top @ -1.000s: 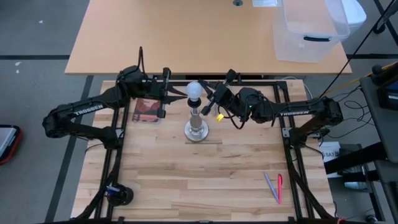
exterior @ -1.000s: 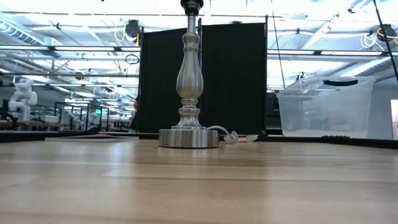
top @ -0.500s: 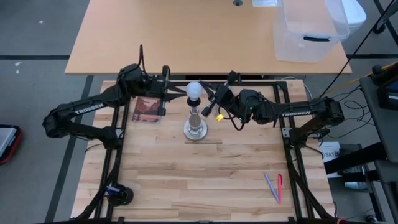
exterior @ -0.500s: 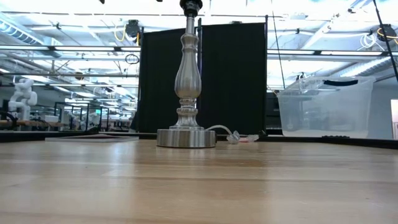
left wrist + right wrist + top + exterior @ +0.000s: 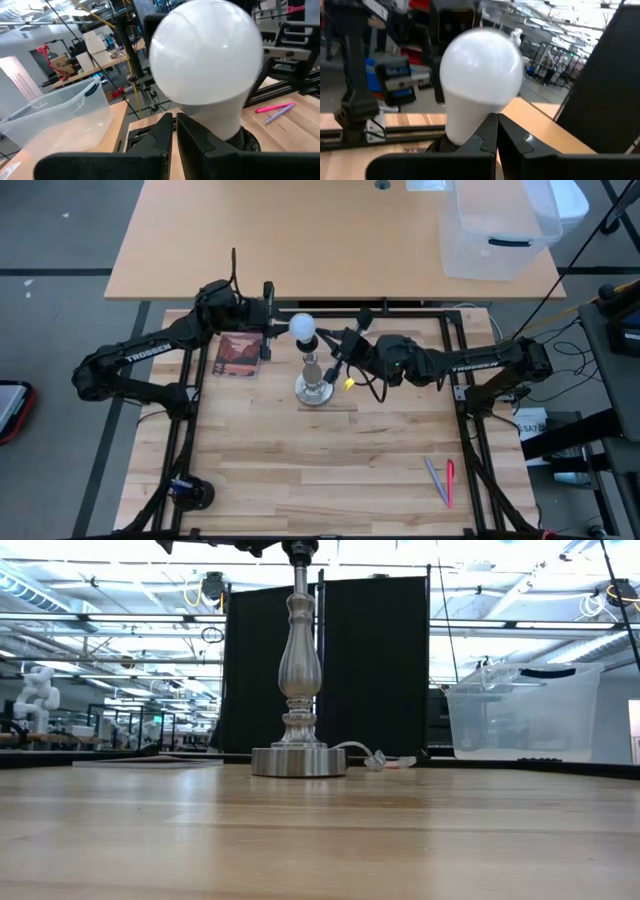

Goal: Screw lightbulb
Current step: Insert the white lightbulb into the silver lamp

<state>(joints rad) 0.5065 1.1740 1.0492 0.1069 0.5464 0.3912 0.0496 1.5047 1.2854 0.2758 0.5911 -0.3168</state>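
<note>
As seen from above, the lightbulb (image 5: 303, 326) was placed atop the lamp stand (image 5: 313, 389) in the upper centre of the frame, flanked by the left gripper (image 5: 267, 330) and right gripper (image 5: 337, 352). In the low view, only the stand was shown, upper centre. In each wrist view, the bulb (image 5: 205, 65) (image 5: 481, 75) was framed centrally above fingers (image 5: 160, 140) (image 5: 486, 140) pressed nearly together, with nothing held.

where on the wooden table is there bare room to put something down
The near half of the table is bare, from the lamp stand down to the pens and the black object at the corner. It is crowded at the far edge: both grippers, the lightbulb and a booklet.
</note>
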